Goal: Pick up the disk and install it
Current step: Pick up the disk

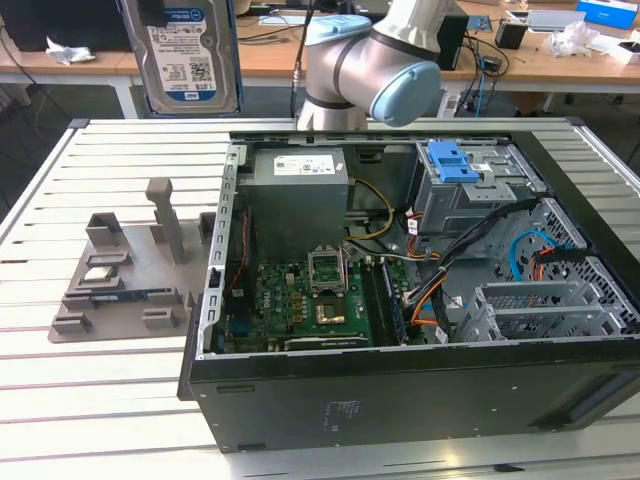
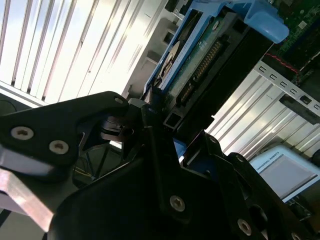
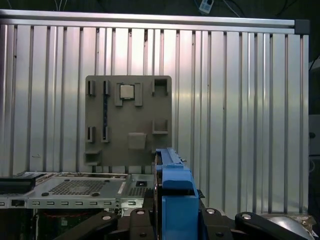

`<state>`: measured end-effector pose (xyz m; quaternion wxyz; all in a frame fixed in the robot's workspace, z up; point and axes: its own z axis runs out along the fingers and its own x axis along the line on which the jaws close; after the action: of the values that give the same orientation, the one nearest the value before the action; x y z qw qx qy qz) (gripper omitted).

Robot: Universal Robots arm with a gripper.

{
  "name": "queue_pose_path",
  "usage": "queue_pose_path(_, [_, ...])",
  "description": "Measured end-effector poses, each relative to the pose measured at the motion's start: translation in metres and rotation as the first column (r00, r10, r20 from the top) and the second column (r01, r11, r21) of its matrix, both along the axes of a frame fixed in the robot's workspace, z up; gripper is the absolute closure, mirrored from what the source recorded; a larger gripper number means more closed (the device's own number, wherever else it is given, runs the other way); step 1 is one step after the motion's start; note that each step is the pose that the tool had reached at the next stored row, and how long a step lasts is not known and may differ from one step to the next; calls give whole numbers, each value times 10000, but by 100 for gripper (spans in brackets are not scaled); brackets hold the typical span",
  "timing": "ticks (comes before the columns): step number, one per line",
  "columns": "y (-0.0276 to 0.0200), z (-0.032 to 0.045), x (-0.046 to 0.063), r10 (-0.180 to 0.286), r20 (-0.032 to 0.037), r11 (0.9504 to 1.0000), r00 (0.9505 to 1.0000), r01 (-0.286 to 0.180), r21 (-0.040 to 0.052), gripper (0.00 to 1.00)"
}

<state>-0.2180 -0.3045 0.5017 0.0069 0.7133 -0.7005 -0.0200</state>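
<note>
Disk (image 1: 190, 55) is seen at the upper left of the exterior view, held upright in the air with its white-and-blue label turned toward the camera and its upper part cut off by the frame edge; it is lifted well clear of the slatted metal table (image 1: 100, 380) and hangs to the exterior view's left of the robot arm (image 1: 370, 60). In the second wrist view the disk (image 2: 200, 55) is shown from its circuit-board side, framed by its blue bracket (image 2: 260, 20), and the gripper (image 2: 170, 135) is seen clamped onto it, black fingers (image 2: 150, 107) pressed against its end. In the first wrist view the blue bracket (image 3: 175, 190) is presented edge-on, pinched from both sides by the gripper (image 3: 176, 222). Beyond it, the grey fixture plate (image 3: 127, 120) is seen lying flat on the table (image 3: 240, 100), with a small silver chip (image 3: 126, 91) seated in one of its pockets. In the exterior view the same plate (image 1: 120, 280) is placed to the left of the open computer case (image 1: 400, 400), inside which a motherboard (image 1: 300, 300), a power supply (image 1: 297, 200) and a grey drive cage (image 1: 480, 195) topped by a blue latch (image 1: 450, 160) can be made out
</note>
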Motion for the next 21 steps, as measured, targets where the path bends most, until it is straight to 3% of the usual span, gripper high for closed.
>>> queue_pose_path(2, [0, 0, 49, 0, 0, 10000, 10000, 0, 0, 63])
queue_pose_path(6, [0, 0, 278, 2, 0, 10000, 10000, -2, 0, 63])
queue_pose_path(10, [0, 0, 434, 1, 0, 10000, 10000, -1, 0, 63])
queue_pose_path(21, [0, 0, 808, 0, 0, 10000, 10000, 0, 0, 63])
